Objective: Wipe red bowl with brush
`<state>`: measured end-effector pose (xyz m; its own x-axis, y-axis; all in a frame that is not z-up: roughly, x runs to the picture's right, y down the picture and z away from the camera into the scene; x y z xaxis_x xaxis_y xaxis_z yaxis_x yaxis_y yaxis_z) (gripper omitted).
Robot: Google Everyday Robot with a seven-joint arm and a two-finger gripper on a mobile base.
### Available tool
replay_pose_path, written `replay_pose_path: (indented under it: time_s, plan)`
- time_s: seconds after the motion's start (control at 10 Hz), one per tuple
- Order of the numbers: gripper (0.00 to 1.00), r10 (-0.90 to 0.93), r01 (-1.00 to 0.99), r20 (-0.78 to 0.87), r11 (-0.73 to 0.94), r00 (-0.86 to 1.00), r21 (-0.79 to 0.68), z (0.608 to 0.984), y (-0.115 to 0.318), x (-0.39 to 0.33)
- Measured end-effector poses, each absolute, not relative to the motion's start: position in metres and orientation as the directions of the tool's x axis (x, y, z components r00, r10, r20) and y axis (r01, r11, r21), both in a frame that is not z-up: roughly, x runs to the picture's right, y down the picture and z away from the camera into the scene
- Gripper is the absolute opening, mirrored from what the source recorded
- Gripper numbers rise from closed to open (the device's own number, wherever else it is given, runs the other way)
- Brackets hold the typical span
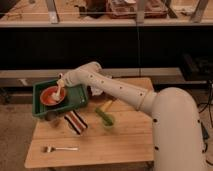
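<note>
In the camera view, the red bowl (50, 96) lies inside a green tray (75, 100) at the middle left of the frame, on the far left part of the wooden bench (120, 145). The end effector (61, 83) is just above the upper right rim of the bowl. The brush (58, 91) goes from it slanted down into the bowl, and its head seems to touch the inside.

The risk, I think, is pressing too hard or sweeping too wide. Then the light bowl could slide or tip in the tray, or the brush could twist in the grasp.

The end effector looks closed narrow on the brush handle, and I see it touching nothing else.
</note>
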<state>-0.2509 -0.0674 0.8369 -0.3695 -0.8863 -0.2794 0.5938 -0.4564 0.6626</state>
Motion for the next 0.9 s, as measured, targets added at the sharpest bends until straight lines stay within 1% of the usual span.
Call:
replay_pose_path:
  time_s: [0.3, 0.6, 0.9]
  plan:
    - [0.00, -0.884, 0.607, -0.290, -0.464, -0.367, 0.645, 0.845, -0.088, -0.258]
    - [0.00, -0.891, 0.612, -0.284, -0.450, -0.355, 0.650, 0.848, -0.093, -0.280]
    - [0.00, -0.896, 0.589, -0.288, -0.440, -0.337, 0.678, 0.836, -0.088, -0.303]
